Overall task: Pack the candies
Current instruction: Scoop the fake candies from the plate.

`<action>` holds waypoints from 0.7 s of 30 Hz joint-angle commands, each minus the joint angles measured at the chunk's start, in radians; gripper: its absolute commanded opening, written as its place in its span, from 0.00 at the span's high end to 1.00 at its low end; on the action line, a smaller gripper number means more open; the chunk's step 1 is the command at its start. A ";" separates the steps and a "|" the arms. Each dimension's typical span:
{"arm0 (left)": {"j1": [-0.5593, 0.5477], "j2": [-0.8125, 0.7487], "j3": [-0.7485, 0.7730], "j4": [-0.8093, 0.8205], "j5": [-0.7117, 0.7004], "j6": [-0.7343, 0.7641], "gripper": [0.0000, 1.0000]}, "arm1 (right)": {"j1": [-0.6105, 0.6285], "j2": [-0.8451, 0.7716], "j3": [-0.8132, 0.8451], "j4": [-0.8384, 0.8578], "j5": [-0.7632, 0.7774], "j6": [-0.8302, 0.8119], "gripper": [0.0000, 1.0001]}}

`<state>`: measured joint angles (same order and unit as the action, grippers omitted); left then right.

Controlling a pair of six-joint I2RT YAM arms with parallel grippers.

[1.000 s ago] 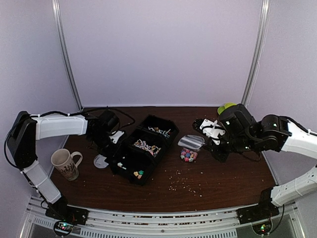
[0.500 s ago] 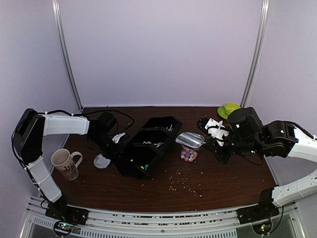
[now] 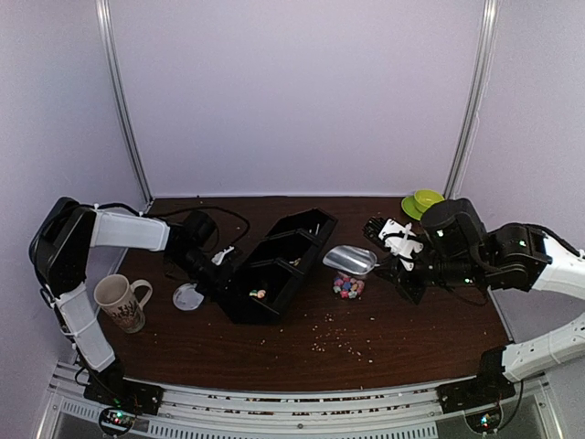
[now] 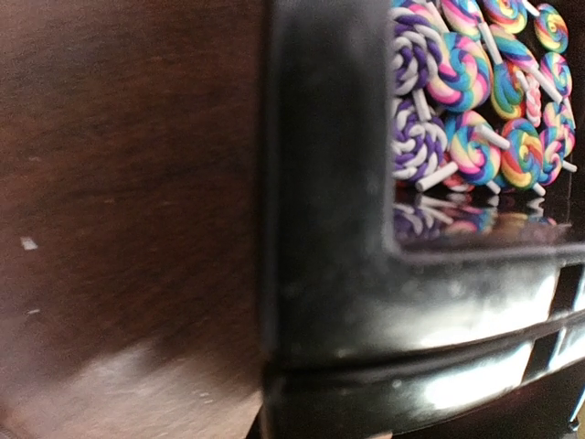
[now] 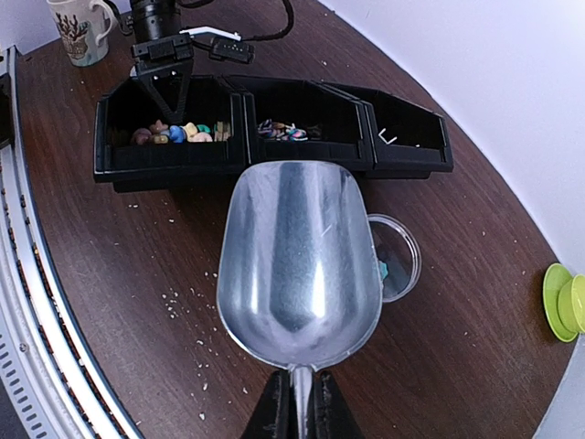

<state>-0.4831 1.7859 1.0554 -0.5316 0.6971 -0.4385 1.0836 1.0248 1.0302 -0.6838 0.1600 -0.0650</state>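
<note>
— Candies (image 5: 174, 133), where?
— Three spots. Going near to far: crumbs (image 3: 340, 344) strewn on the surface (image 3: 430, 334), near middle. Mug (image 3: 117, 300) upright at left, white lid (image 3: 186, 296) flat just right of it. Then clear jar (image 5: 409, 261), right of centre, some pastel pieces inside.
— Scoop (image 5: 297, 265)?
— Metal, hovers over the jar, covers most of it in the right wrist view. Right gripper (image 5: 299, 407) pinched tight on its handle.
— Tray (image 5: 164, 163)?
— Black, three compartments, just left of the jar, tilted, open side turned right. Chunky pastel pieces in the near-left compartment, swirl lollipops (image 4: 466, 119) in the middle one.
— Left gripper (image 5: 169, 91)?
— At the near-left end, fingers closed over the wall there. Left wrist view shows only table top, rim and lollipops, close up.
— Far side?
— Green dish (image 3: 419, 201), far right corner, well apart.
</note>
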 commanded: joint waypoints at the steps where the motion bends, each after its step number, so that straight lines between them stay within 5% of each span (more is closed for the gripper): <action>1: 0.009 -0.074 0.081 -0.023 -0.095 0.113 1.00 | 0.009 0.047 0.058 -0.022 -0.004 0.029 1.00; 13: -0.034 -0.241 0.067 -0.189 -0.478 0.167 1.00 | 0.021 0.268 0.275 -0.165 -0.046 0.041 1.00; 21: -0.131 -0.257 0.057 -0.188 -0.583 0.212 1.00 | 0.071 0.441 0.405 -0.207 -0.082 0.030 1.00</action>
<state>-0.5632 1.5826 1.0901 -0.8398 0.1371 -0.2840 1.1290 1.4017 1.3708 -0.8520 0.1066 -0.0380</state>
